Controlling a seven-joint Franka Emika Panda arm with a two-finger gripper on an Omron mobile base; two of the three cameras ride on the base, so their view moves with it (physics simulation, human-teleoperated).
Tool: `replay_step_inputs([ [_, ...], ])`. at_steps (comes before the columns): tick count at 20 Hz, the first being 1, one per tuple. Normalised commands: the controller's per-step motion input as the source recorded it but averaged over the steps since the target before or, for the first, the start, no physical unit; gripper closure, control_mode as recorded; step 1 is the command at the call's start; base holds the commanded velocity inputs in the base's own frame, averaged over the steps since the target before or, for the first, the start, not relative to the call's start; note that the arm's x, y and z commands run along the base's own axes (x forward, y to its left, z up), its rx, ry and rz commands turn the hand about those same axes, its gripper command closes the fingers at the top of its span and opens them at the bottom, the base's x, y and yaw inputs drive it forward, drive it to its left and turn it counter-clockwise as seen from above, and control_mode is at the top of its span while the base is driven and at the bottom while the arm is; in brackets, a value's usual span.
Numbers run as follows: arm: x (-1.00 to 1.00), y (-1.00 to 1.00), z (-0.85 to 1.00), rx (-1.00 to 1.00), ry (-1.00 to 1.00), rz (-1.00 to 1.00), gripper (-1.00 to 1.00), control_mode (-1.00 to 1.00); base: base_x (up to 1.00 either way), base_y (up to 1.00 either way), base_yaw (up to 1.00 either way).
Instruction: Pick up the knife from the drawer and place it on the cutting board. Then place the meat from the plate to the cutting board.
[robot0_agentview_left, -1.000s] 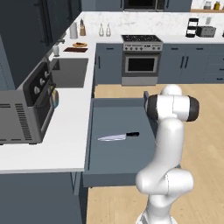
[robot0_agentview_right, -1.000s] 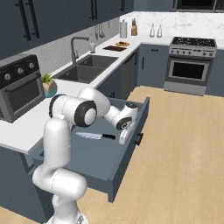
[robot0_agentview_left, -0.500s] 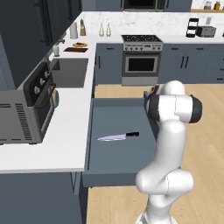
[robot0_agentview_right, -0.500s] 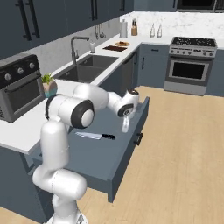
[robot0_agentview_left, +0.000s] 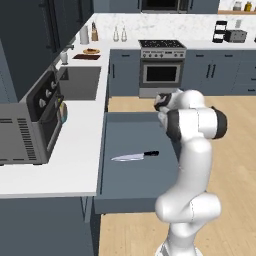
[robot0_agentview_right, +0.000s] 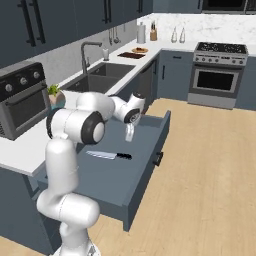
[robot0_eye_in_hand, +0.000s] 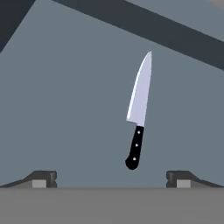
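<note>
From the left base view, the drawer (robot0_agentview_left: 135, 170) stands pulled out from under the white surface (robot0_agentview_left: 60, 165), and the knife (robot0_agentview_left: 134, 156) lies flat on its floor, blade pointing toward the surface and black handle toward the arm. Far back on that surface, near the corner, sit the cutting board (robot0_agentview_left: 86, 57) and, just behind it, the plate (robot0_agentview_left: 91, 51) with something small on it, too small to identify as the meat. The board carries nothing, so neither half of the task looks done.

From the right base view, the tool (robot0_agentview_right: 129, 134) hangs above the drawer (robot0_agentview_right: 145, 165), pointing down, clear of the knife (robot0_agentview_right: 109, 155), which lies nearer the camera on the drawer floor. The tool holds nothing. The cutting board (robot0_agentview_right: 131, 55) and the plate (robot0_agentview_right: 140, 50) show well apart from the drawer, beyond the sink (robot0_agentview_right: 97, 76).

In the hand view, the fingertips (robot0_eye_in_hand: 41, 178) stand spread wide at the bottom, with nothing between them. The knife (robot0_eye_in_hand: 139, 109) lies ahead on the drawer floor (robot0_eye_in_hand: 65, 109), handle nearest the tool and offset toward one fingertip rather than centred.

By this reading the work is at its very start: the knife must be reached, gripped and carried to the board, and the meat then moved from plate to board.
</note>
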Motion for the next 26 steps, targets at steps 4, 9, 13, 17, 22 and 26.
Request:
replay_step_inputs([
  [4, 0.19, 0.11, -0.7, 0.0, -0.01, 0.0, -1.0, -1.0, 0.0, 0.0, 0.0],
  [9, 0.28, 0.11, -0.39, 0.0, -0.03, 0.0, -1.0, -1.0, 0.0, 0.0, 0.0],
  [13, 0.14, 0.36, -0.35, 0.0, -0.06, 0.0, -1.0, -1.0, 0.0, 0.0, 0.0],
  [17, 0.24, 0.0, -0.39, 0.0, -0.01, 0.01, -1.0, -1.0, 0.0, 0.0, 0.0],
  [22, 0.03, 0.03, -0.4, 0.0, 0.0, 0.01, -1.0, -1.0, 0.0, 0.0, 0.0],
  [26, 0.01, 0.01, -0.33, 0.0, 0.0, 0.0, -1.0, -1.0, 0.0, 0.0, 0.0],
])
